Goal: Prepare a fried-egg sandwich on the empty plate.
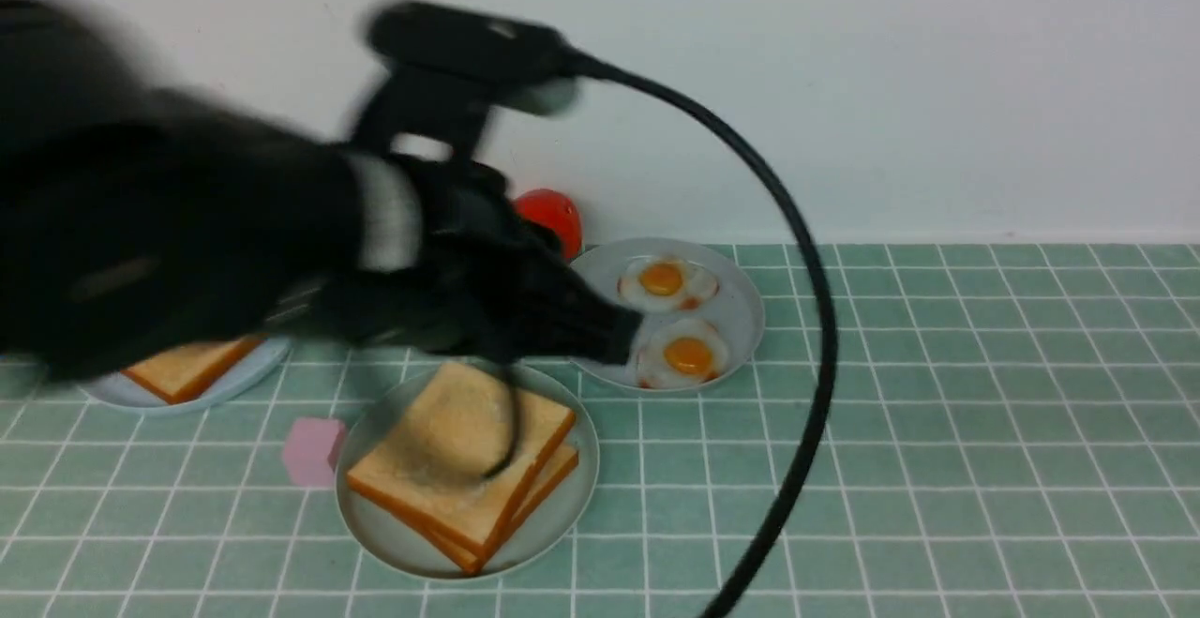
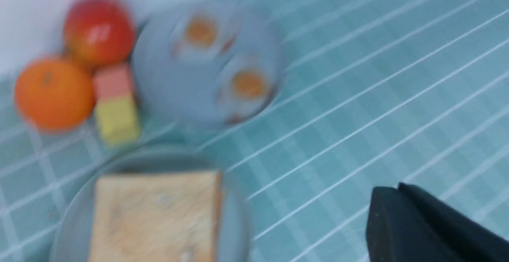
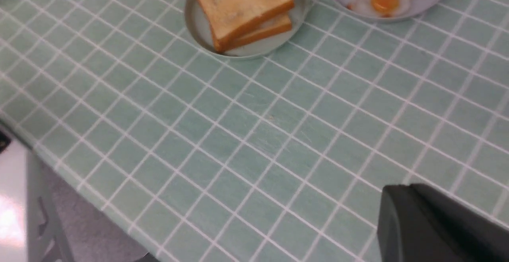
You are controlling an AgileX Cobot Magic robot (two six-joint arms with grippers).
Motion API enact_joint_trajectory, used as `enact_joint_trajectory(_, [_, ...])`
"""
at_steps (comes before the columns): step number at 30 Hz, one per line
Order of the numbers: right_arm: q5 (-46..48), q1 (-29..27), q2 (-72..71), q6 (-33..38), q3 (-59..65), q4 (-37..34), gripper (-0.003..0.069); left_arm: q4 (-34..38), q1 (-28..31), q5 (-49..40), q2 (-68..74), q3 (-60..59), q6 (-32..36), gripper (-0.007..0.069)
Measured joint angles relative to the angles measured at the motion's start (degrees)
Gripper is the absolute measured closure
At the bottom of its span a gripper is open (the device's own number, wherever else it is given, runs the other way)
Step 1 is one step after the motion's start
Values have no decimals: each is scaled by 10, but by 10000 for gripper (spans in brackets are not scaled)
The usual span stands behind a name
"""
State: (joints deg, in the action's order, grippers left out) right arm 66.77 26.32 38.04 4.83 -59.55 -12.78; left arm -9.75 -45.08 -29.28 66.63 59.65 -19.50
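Sandwich: two toast slices point(image 1: 459, 468) are stacked, the top one skewed, on the grey-green plate point(image 1: 562, 517) at mid counter point(image 3: 254, 134). No egg can be seen between them.
Egg plate: a grey-blue plate point(image 1: 741, 309) is set at 1 o'clock of the sandwich, and two fried eggs point(image 1: 689, 355) are carried on it.
Left end effector point(image 1: 623, 332): it is blurred. Its fingers are seen pressed together with nothing clamped, above the egg plate's 8 o'clock rim.
Right end effector point(image 3: 411, 190): its fingers are together and empty. It is held over bare counter, probably so that room is left for the other arm.
Spare toast point(image 1: 187, 365): it is kept at 10 o'clock, partly hidden.
Pink cube point(image 1: 312, 451): it is set just beside the plate at 9 o'clock.
Progress: the stacking is judged done, and the filling cannot be confirmed.
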Motion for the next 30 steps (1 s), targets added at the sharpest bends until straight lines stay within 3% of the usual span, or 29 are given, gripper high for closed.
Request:
enact_joint_trajectory(8, [5, 0, -107, -109, 51, 114, 627, 9, -14, 193, -283, -285, -26, 638])
enact_joint_trajectory(14, [-5, 0, -204, -211, 131, 178, 636, 6, -14, 315, -421, -430, -28, 638])
enact_joint_trajectory(22, [-69, 0, -272, -309, 213, 212, 657, 5, -14, 319, -474, -471, -28, 638])
enact_joint_trajectory(30, [-280, 0, -276, -346, 338, 224, 654, 3, -14, 305, -475, -472, -28, 638])
